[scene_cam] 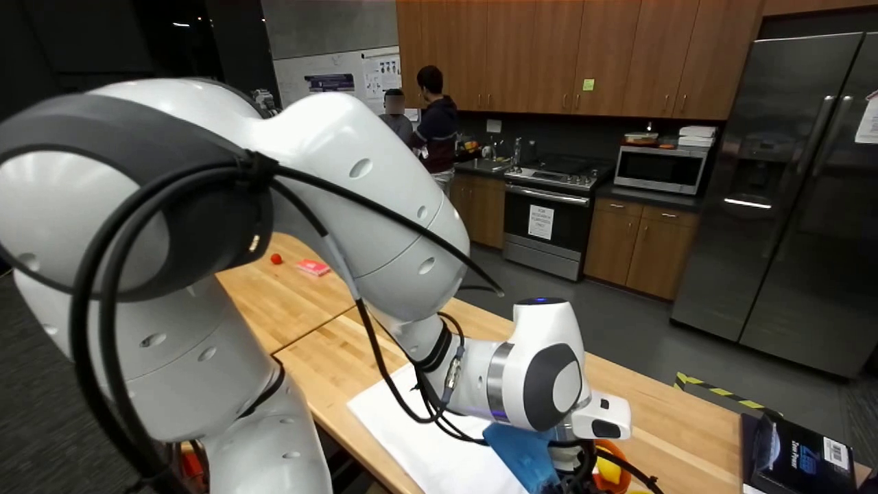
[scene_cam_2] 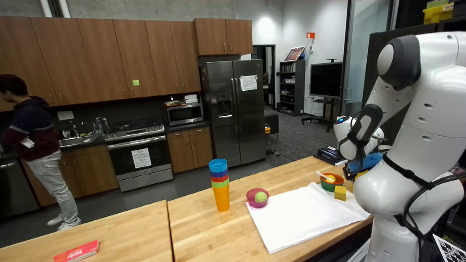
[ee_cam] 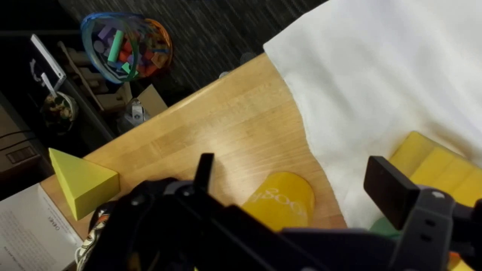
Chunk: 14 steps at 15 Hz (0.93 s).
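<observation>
White cloth (ee_cam: 361, 90) probably shields the desk (ee_cam: 211, 124); beside it, a yellow cylinder (ee_cam: 284, 199) shows between the gripper's (ee_cam: 292, 173) parted, empty fingers.

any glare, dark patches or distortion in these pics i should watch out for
Wrist view: glare on the table, the gripper nearly black; in an exterior view, a bright patch of light on the wall and the cloth close to washed out; in an exterior view, the fridge slants and the upper left corner is mostly black.
</observation>
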Tool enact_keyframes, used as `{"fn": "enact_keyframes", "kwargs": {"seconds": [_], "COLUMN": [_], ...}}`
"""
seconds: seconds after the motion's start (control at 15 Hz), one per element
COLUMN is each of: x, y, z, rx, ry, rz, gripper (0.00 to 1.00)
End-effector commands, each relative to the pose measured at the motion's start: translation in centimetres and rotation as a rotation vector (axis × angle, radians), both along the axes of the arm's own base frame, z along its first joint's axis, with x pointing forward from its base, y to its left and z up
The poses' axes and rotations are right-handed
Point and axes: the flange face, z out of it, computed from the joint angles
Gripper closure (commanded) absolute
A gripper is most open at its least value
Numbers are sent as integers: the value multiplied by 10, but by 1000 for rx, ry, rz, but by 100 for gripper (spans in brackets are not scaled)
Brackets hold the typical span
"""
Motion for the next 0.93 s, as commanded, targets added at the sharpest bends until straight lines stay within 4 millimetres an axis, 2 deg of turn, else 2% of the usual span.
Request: {"fn": "enact_keyframes", "kwargs": {"seconds": [0.0,0.07,0.47,0.87], "x": [-10,-15,-12,4], "y": [-6,-6,-2,12], "z": [-10,-12,-21,-22], "rx": [-61,-71,-78,-55], "ry": [-80,-102,-221,-319], "rz": [17,23,13,2], "gripper": [0,0,0,0]}}
